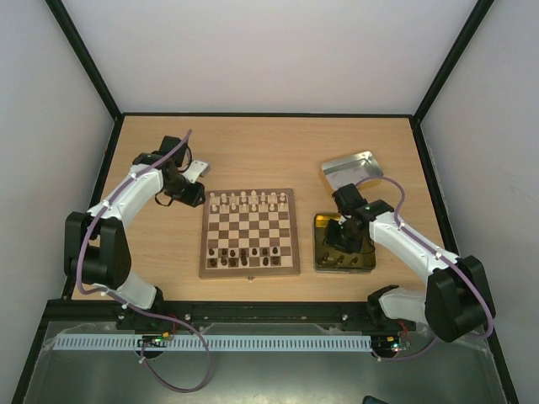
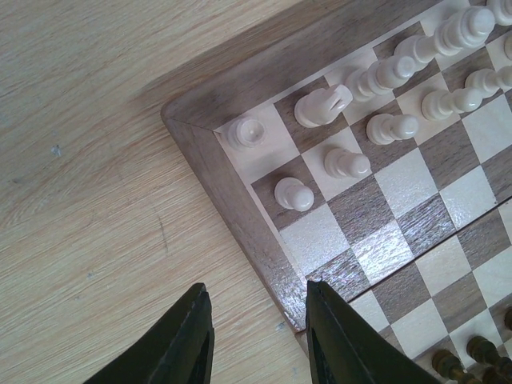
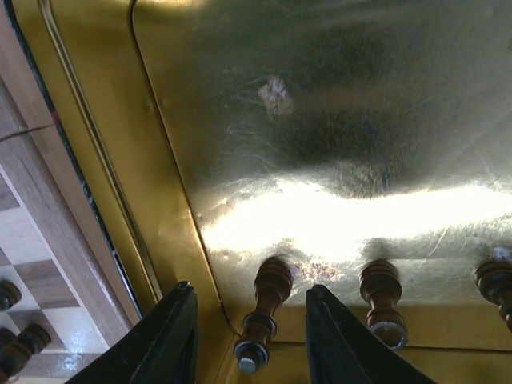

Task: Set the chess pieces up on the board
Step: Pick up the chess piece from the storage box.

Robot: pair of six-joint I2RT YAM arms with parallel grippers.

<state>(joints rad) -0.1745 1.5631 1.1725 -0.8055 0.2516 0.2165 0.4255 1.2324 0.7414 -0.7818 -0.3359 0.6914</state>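
The board lies at the table's middle. Cream chess pieces stand in its two far rows and dark brown ones in its near rows. My left gripper is open and empty, just off the board's far left corner. In the left wrist view the gripper straddles the board's border, with cream pieces beyond it. My right gripper is open and low inside the gold tin. In the right wrist view the gripper has a lying dark piece between its fingers, not gripped.
A silver tin lies tilted at the back right, beyond the gold tin. Two more dark pieces lie in the gold tin to the right of my fingers. The board's edge runs just left of the tin.
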